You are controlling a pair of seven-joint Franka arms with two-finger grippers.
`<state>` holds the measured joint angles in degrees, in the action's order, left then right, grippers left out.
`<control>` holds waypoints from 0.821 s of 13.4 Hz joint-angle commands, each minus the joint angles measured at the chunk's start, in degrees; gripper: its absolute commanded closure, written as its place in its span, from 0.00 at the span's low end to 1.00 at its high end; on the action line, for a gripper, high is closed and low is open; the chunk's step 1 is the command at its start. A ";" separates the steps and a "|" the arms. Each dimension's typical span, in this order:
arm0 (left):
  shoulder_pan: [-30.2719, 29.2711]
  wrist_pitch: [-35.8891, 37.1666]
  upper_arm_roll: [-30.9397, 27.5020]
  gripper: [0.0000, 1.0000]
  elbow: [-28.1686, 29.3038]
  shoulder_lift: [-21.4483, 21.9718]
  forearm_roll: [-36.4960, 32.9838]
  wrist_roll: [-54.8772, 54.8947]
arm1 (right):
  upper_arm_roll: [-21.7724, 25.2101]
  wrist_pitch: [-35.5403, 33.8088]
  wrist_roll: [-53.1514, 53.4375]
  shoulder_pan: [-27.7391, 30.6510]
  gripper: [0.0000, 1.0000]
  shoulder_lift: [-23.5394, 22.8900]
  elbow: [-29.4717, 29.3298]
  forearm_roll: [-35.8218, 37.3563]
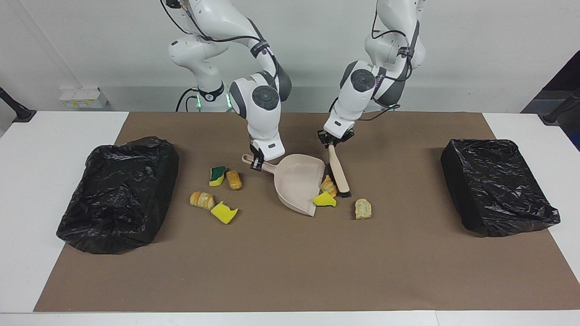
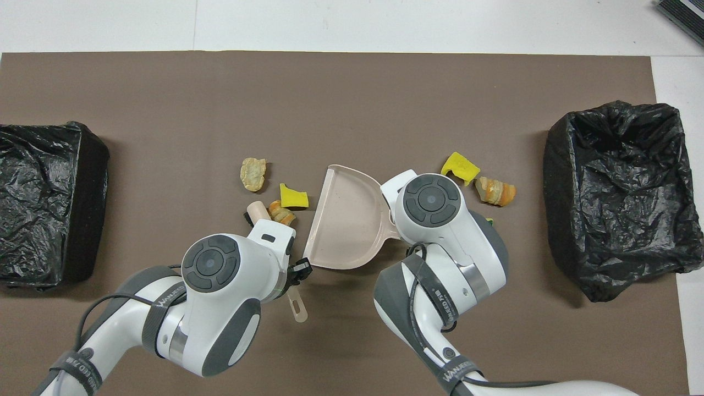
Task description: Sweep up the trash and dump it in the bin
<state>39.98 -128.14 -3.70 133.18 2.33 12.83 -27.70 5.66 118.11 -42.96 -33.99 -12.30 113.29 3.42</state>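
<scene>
Landmark: dustpan, flat on the brown mat, open mouth toward the left arm's end of the worktop.
Right gripper: jaws clamped on the dustpan handle.
Left gripper: jaws clamped on the brush handle; bristles down just beside the mouth.
Key relation: brush's long axis clearly slanted to the mouth edge; bread chunk and yellow sponge piece lie between bristles and lip, at the lip.
Other trash: one chunk outside the brush; four scraps on the handle side.
Judgement: push goes toward the pan; left arm nearer.
</scene>
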 commanded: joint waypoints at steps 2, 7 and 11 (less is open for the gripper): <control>0.54 2.01 0.09 1.00 0.51 0.22 0.96 16.92 | -0.30 -1.13 1.57 0.06 1.00 0.79 0.62 -0.34; 0.89 6.31 0.62 1.00 -0.98 0.22 1.32 25.42 | -0.30 -1.22 1.57 0.06 1.00 0.79 0.62 -0.34; 0.37 16.93 0.27 1.00 -8.79 0.22 0.71 25.42 | -0.30 -1.22 1.57 0.06 1.00 0.79 0.62 -0.34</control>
<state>40.15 -117.52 -2.95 128.83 2.44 12.91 -3.39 5.66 117.95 -42.92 -34.00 -12.30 113.29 3.42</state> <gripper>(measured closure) 0.744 0.683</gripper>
